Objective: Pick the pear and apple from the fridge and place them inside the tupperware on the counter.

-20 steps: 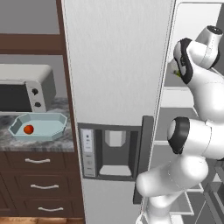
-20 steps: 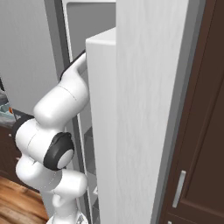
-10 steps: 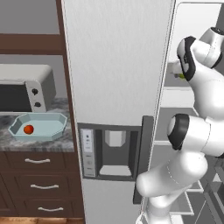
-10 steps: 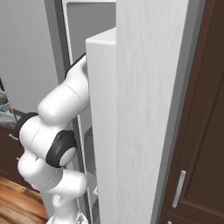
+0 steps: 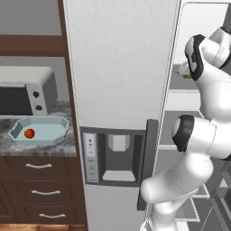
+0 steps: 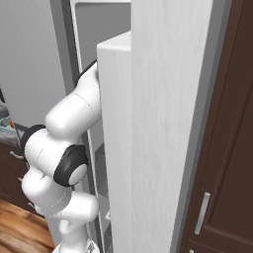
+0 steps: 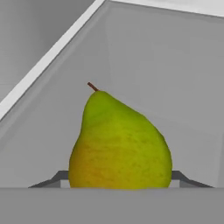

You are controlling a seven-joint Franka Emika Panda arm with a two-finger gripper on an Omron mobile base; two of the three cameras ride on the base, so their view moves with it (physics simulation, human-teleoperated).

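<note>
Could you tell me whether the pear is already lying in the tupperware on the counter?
No, the tupperware holds just the apple, while the pear is held between the gripper's fingers inside the fridge, right before the hand camera.

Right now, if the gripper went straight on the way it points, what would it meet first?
The pear. In the hand view it stands upright, dead centre and close in front of the camera, between the gripper's fingers.
</note>
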